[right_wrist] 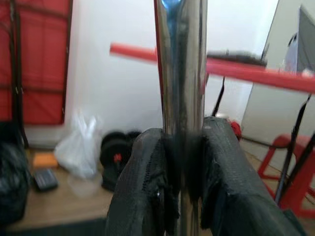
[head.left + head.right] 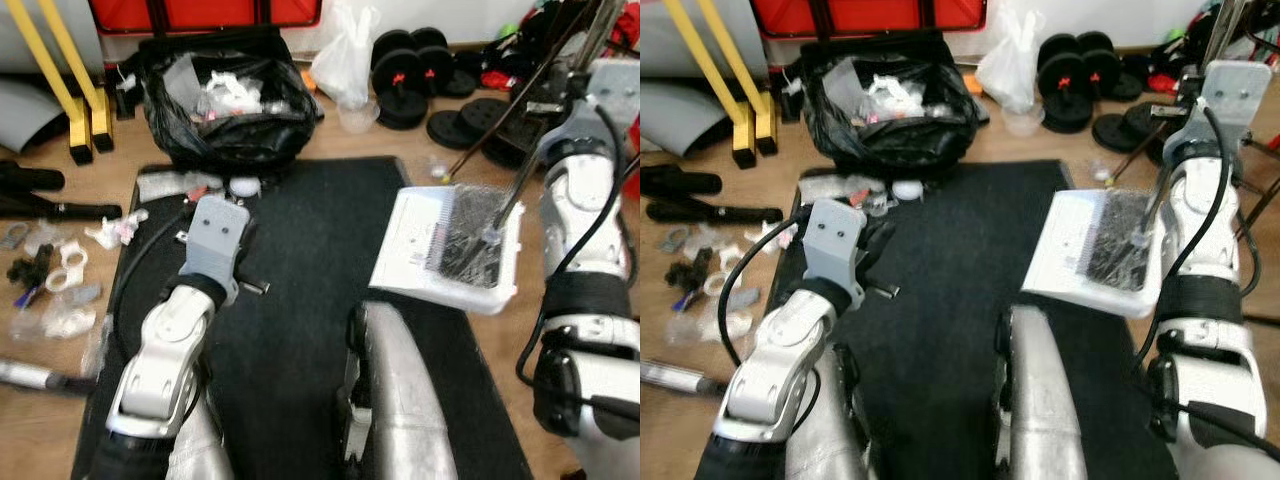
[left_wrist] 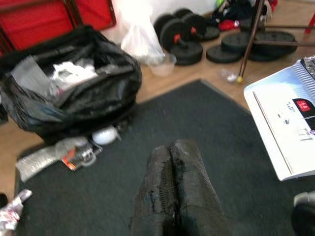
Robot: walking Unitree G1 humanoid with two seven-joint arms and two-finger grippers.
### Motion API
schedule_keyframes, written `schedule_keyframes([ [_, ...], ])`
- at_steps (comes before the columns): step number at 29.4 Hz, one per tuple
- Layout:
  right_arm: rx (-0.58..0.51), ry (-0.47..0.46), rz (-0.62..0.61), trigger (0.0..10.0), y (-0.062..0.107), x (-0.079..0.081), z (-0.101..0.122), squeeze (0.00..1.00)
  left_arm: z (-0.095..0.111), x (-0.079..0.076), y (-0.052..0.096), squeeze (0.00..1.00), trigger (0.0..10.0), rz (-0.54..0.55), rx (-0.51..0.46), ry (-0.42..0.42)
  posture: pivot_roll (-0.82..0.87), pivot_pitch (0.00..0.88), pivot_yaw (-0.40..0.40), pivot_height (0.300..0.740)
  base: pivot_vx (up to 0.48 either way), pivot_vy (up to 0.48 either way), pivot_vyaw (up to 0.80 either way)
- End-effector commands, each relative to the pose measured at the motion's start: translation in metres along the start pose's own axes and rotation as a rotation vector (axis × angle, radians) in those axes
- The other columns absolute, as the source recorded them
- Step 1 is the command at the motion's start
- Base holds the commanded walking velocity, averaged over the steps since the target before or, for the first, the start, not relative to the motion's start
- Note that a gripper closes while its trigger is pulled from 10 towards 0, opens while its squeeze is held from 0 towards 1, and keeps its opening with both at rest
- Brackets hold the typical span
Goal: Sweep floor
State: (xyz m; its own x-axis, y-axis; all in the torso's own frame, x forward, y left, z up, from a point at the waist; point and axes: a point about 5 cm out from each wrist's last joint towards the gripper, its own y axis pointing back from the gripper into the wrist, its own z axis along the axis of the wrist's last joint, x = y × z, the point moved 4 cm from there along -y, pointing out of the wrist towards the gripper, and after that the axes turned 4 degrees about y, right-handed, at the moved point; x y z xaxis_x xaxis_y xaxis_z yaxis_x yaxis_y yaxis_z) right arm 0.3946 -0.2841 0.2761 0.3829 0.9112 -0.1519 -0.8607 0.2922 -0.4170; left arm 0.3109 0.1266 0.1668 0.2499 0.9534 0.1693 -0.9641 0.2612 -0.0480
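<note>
While the right arm stands raised at the right of the left eye view, a thin pole (image 2: 520,175) runs down from it to a dark brush head (image 2: 468,240) resting in a white dustpan (image 2: 420,240), which hangs above the right edge of a black mat (image 2: 300,300). Scraps of litter (image 2: 60,275) are scattered on the wood floor (image 2: 30,420) left of the mat, and more lie at the mat's far edge below a black bag (image 2: 225,100) of rubbish. The left gripper (image 2: 235,245) hovers high over the mat, well short of that far-edge litter.

From the right eye view, the same layout shows: the pole (image 2: 1155,205) slants from the dustpan (image 2: 1070,245) up toward the right arm, with weight plates (image 2: 1080,65) beyond.

Along the left wrist view, the left gripper (image 3: 172,187) has its two fingers pressed together on nothing, above the mat (image 3: 123,196), with the bag (image 3: 74,93) ahead.

Along the right wrist view, the right gripper (image 1: 183,162) pinches the shiny metal pole (image 1: 182,73) between both fingers.

Judging by its look, the broom is light and stiff, but the polished pole is slippery and may twist or slide in a two-finger pinch. A hold on the shaft, with the left gripper added lower down, would steady the strokes.
</note>
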Motion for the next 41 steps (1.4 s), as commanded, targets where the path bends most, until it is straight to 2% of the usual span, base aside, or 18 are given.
schedule_keyframes([
  [1,-0.066,0.009,0.004,10.0,0.002,0.001,0.007,0.00,-0.001,-0.011,0.007,0.00,10.0,-0.107,0.025,0.006,-0.07,0.267,-0.093,0.412,0.000,0.000,0.00],
  [2,-0.043,0.003,0.025,10.0,0.005,0.009,-0.002,0.00,-0.001,-0.012,0.009,0.00,10.0,-0.110,0.030,0.007,-0.07,0.267,-0.093,0.407,0.000,0.000,0.00],
  [3,-0.043,0.003,0.025,10.0,0.005,0.009,-0.002,0.00,-0.001,-0.012,0.009,0.00,10.0,-0.110,0.030,0.007,-0.07,0.267,-0.093,0.407,0.000,0.000,0.00],
  [4,-0.007,-0.018,0.067,10.0,0.009,0.021,-0.015,0.00,-0.001,-0.014,0.012,0.00,10.0,-0.114,0.039,0.011,-0.07,0.269,-0.094,0.397,0.000,0.000,0.00],
  [8,0.009,-0.034,0.081,10.0,0.010,0.025,-0.019,0.00,-0.002,-0.014,0.014,0.00,10.0,-0.115,0.042,0.013,-0.06,0.267,-0.094,0.392,0.000,0.000,0.00],
  [13,0.059,-0.100,0.158,10.0,0.008,0.044,-0.028,0.00,-0.002,-0.016,0.022,0.00,10.0,-0.117,0.055,0.018,-0.05,0.269,-0.097,0.367,0.000,0.000,0.00],
  [14,0.059,-0.100,0.158,10.0,0.008,0.044,-0.028,0.00,-0.002,-0.016,0.022,0.00,10.0,-0.117,0.055,0.018,-0.05,0.269,-0.097,0.367,0.000,0.000,0.00],
  [17,0.056,-0.154,0.196,10.0,0.002,0.055,-0.021,0.00,0.000,-0.017,0.027,0.00,10.0,-0.115,0.065,0.023,-0.04,0.285,-0.099,0.352,0.000,0.000,0.00],
  [20,0.021,-0.152,0.217,10.0,-0.007,0.062,-0.008,0.00,0.002,-0.018,0.031,0.00,10.0,-0.113,0.071,0.028,-0.04,0.307,-0.105,0.337,0.000,0.000,0.00],
  [24,-0.009,-0.165,0.192,10.0,-0.016,0.064,0.005,0.00,0.003,-0.018,0.034,0.00,10.0,-0.110,0.075,0.031,-0.03,0.319,-0.109,0.322,0.000,0.000,0.00],
  [27,-0.013,-0.170,0.186,10.0,-0.017,0.064,0.006,0.00,0.003,-0.018,0.035,0.00,10.0,-0.109,0.076,0.032,-0.03,0.321,-0.109,0.317,0.000,0.000,0.00],
  [30,-0.027,-0.211,0.187,10.0,-0.023,0.074,0.017,0.00,0.005,-0.019,0.040,0.00,10.0,-0.107,0.081,0.033,-0.02,0.350,-0.112,0.302,0.000,0.000,0.00],
  [41,-0.036,-0.282,0.233,10.0,-0.025,0.096,0.027,0.00,0.009,-0.018,0.053,0.00,10.0,-0.102,0.105,0.040,0.00,0.408,-0.107,0.300,0.000,0.000,0.00],
])
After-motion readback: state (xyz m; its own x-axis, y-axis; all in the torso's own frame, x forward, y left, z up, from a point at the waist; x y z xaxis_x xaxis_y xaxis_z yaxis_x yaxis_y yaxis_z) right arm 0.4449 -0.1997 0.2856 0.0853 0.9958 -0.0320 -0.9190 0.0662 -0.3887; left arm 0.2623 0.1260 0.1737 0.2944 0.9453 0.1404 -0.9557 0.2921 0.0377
